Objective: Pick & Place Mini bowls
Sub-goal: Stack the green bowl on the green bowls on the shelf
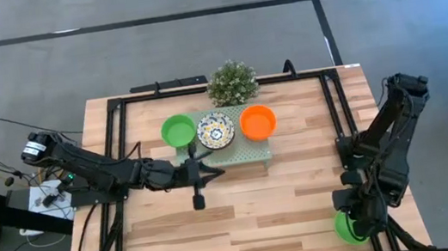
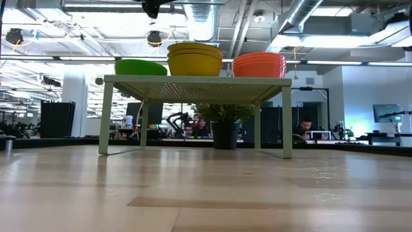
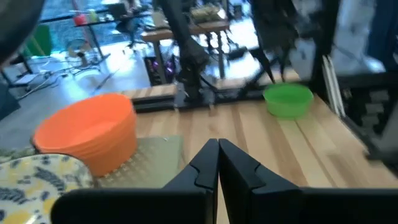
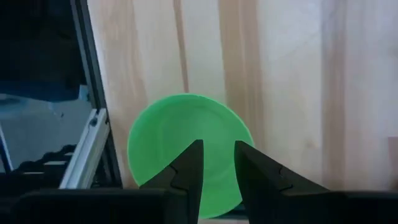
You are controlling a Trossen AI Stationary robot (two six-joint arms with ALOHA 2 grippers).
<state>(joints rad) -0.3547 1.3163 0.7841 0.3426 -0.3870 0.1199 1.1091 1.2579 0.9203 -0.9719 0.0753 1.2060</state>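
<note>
Bowls are sitting on the pale green platform (image 1: 255,151): a green bowl (image 1: 178,131), a patterned bowl stack (image 1: 215,131) and an orange bowl stack (image 1: 257,122). One lone green bowl (image 1: 348,227) is lying at the surface's (image 1: 261,207) near right corner, apparently the only one left. The right gripper (image 4: 217,163) is hovering over it, fingers slightly apart, gripping nothing. The left gripper (image 1: 198,200), fingers closed and empty, is waiting just before the platform. The frame rail (image 4: 93,134) is crowding that bowl; the middle of the surface is offering free room.

My high view looks straight down on the whole table (image 1: 243,201); low view sits level at tabletop, facing the platform (image 2: 196,80), which both share. 2 wrist views ride close.
</note>
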